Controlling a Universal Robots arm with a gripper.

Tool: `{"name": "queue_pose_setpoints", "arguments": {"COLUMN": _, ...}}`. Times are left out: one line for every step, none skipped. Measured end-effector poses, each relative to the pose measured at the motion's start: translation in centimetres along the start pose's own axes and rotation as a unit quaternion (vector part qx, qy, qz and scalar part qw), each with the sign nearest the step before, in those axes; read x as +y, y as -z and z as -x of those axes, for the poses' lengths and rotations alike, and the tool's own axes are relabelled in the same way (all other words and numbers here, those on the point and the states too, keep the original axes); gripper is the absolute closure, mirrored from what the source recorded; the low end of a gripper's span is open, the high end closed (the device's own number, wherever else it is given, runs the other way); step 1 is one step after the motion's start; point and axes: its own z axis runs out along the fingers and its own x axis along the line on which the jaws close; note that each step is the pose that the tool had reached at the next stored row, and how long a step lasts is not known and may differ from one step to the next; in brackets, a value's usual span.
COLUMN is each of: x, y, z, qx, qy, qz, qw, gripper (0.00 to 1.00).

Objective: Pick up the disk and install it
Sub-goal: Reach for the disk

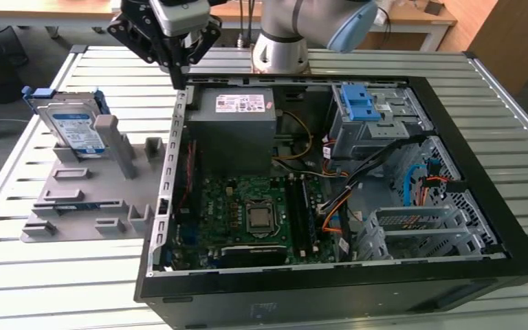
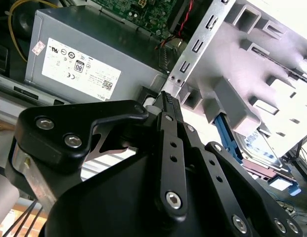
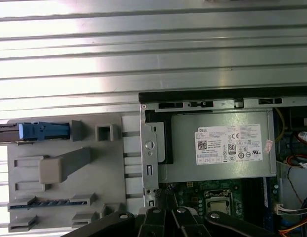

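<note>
In the exterior view, the gripper [image 1: 176,69] hangs over the far edge of the open computer case [image 1: 337,297], above the corner where the grey power supply [image 1: 236,130] sits. Its fingers are drawn together to a narrow point and hold nothing. The disk [image 1: 69,127] stands upright on its edge in a grey holder [image 1: 90,206] on the slatted metal table [image 1: 53,282]. It is beside the case on the exterior view's left and well apart from the gripper. Inside the case lie a green motherboard [image 1: 245,210] and, at the far side, a drive cage with a blue latch piece [image 1: 360,103]. In the second wrist view, the gripper [image 2: 166,98] shows its black fingers pressed together at the tip, with nothing between them, above the power supply [image 2: 138,59] and the case's metal edge. Beyond the holder [image 2: 272,64], part of the disk [image 2: 259,148] shows with its blue frame. In the first wrist view, looking straight down, the closed gripper [image 3: 165,215] sits over the case edge next to the power supply [image 3: 183,148]. The disk [image 3: 44,131] is seen edge-on as a blue strip in the holder [image 3: 109,187], with the table [image 3: 143,49] beyond.
</note>
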Motion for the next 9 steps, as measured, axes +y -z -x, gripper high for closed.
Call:
{"name": "queue_pose_setpoints", "arguments": {"x": 0.0, "y": 0.0, "z": -0.04, "qx": 0.0, "qy": 0.0, "qz": 0.0, "qw": 1.0, "gripper": 0.89}}
{"name": "queue_pose_setpoints", "arguments": {"x": -0.01, "y": -0.01, "z": -0.11, "qx": 0.0, "qy": 0.0, "qz": 0.0, "qw": 1.0, "gripper": 0.89}}
{"name": "queue_pose_setpoints", "arguments": {"x": -0.02, "y": -0.01, "z": -0.2, "qx": 0.0, "qy": 0.0, "qz": 0.0, "qw": 1.0, "gripper": 0.89}}
{"name": "queue_pose_setpoints", "arguments": {"x": -0.02, "y": -0.02, "z": -0.32, "qx": 0.0, "qy": 0.0, "qz": 0.0, "qw": 1.0, "gripper": 0.89}}
{"name": "queue_pose_setpoints", "arguments": {"x": -0.03, "y": -0.03, "z": -0.46, "qx": 0.0, "qy": 0.0, "qz": 0.0, "qw": 1.0, "gripper": 0.89}}
{"name": "queue_pose_setpoints", "arguments": {"x": -0.03, "y": -0.03, "z": -0.56, "qx": 0.0, "qy": 0.0, "qz": 0.0, "qw": 1.0, "gripper": 0.89}}
{"name": "queue_pose_setpoints", "arguments": {"x": -0.04, "y": -0.03, "z": -0.66, "qx": 0.0001, "qy": 0.0, "qz": 0.0, "qw": 1.0, "gripper": 0.89}}
{"name": "queue_pose_setpoints", "arguments": {"x": -0.05, "y": -0.04, "z": -0.78, "qx": 0.0, "qy": 0.0, "qz": 0.0, "qw": 1.0, "gripper": 0.89}}
{"name": "queue_pose_setpoints", "arguments": {"x": -0.06, "y": -0.04, "z": -0.89, "qx": 0.0, "qy": 0.0, "qz": 0.0, "qw": 1.0, "gripper": 0.89}}
